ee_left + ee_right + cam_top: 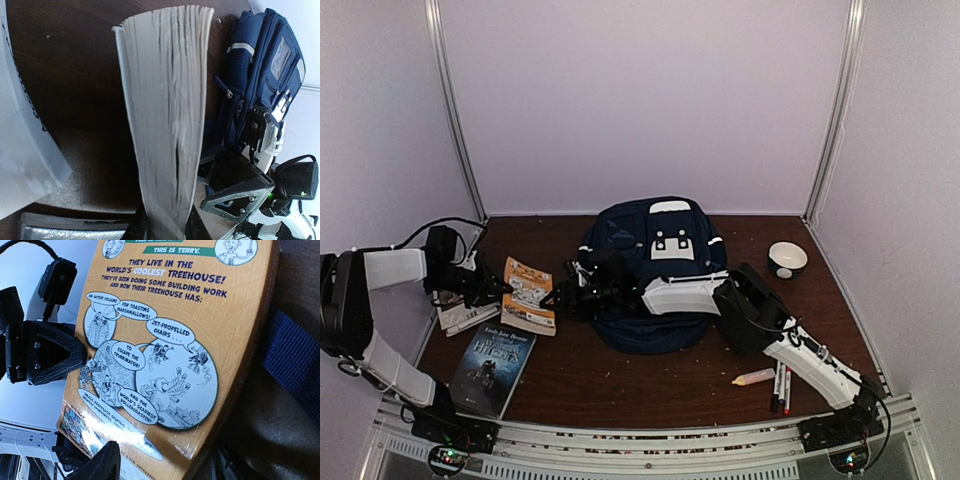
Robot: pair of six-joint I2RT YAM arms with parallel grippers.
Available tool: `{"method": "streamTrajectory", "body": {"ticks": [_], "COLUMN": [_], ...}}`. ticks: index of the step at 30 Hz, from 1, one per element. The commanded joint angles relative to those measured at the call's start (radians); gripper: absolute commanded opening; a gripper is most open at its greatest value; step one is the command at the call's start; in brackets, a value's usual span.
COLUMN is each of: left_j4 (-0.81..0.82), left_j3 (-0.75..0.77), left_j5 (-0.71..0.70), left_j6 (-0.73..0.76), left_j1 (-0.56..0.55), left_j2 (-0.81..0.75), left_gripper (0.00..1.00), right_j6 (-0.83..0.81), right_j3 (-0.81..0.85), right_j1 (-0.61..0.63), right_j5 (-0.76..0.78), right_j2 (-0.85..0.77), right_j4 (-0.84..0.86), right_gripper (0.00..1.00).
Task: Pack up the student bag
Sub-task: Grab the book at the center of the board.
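The navy-blue student bag (655, 270) lies at the back middle of the table; it also shows in the left wrist view (265, 65). My left gripper (488, 288) is shut on an orange comic-covered book (528, 295) and holds it off the table left of the bag; the left wrist view shows its page edge (165, 115) clamped between the fingers. My right gripper (570, 296) reaches across the bag's front to the book's right edge. In the right wrist view the book's back cover (165, 340) fills the frame, one finger (97, 465) lies over its lower corner, and the jaws look open.
A dark paperback (492, 368) lies at front left. White papers or a book (460, 315) lie under my left arm. A white bowl (787, 259) stands at the back right. Markers (780, 385) and a cream tube (753, 377) lie at front right. Walls close in on three sides.
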Motion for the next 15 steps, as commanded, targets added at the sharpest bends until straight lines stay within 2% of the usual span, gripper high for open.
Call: {"method": "streamTrajectory", "body": {"ticks": [1, 6, 11, 15], "left_j4": [-0.036, -0.106, -0.116, -0.057], "left_j3": [0.064, 0.147, 0.17, 0.163], "left_j5": [0.0, 0.011, 0.1, 0.214], "left_j6": [0.062, 0.181, 0.263, 0.291], "left_j1": [-0.005, -0.004, -0.005, -0.018], "left_j2": [-0.119, -0.243, -0.324, -0.359], "left_gripper": [0.0, 0.0, 0.0, 0.0], "right_j6": [-0.038, -0.173, -0.347, -0.511], "right_j3": [-0.041, -0.054, -0.122, -0.236], "right_j1": [-0.012, -0.029, -0.082, -0.159], "right_j5": [-0.031, -0.023, -0.017, -0.024], "right_j2": [-0.074, -0.197, -0.383, -0.552], "right_j4": [0.005, -0.113, -0.24, -0.313], "right_gripper": [0.68, 0.79, 0.81, 0.85]}}
